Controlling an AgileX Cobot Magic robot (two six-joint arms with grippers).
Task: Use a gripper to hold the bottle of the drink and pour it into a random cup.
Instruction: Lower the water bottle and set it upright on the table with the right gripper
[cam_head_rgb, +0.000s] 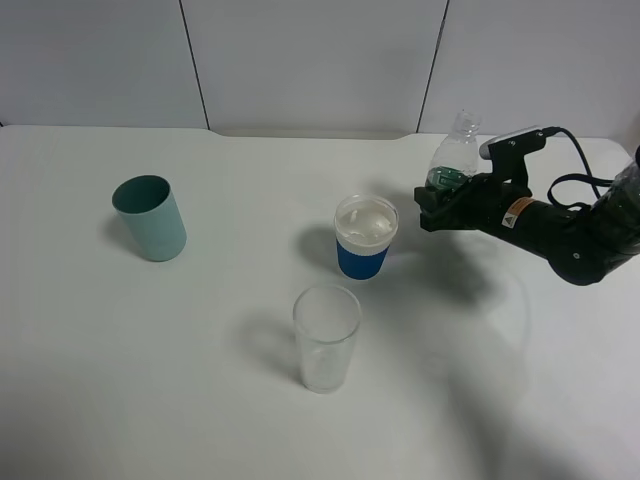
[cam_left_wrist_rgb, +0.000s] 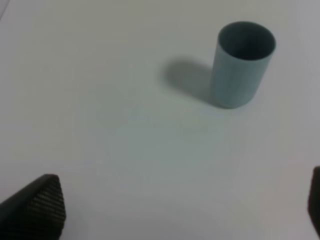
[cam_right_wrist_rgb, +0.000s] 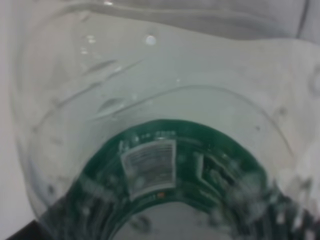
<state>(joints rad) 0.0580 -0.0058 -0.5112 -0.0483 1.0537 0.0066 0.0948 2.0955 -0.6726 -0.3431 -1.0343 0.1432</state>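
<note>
While my right pincer (cam_head_rgb: 447, 200) is grasping the bottle (cam_head_rgb: 452, 160) upright, it is hovering just beside the blue cup (cam_head_rgb: 364, 237). My left pincer (cam_left_wrist_rgb: 175, 210) is standing released over the desk (cam_head_rgb: 200, 380).

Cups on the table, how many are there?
3. The teal-green cup stands far left, the blue cup stands in the middle beside the held bottle, and the clear glass tumbler stands nearest the camera.

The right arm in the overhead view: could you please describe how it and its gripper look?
The right arm is matte black with rounded, chunky segments. Its gripper is black too, with a small orange label near the wrist, a pale grey block on top and a black cable looping behind. In the left wrist view, the left fingers are black with a finely textured face.
</note>
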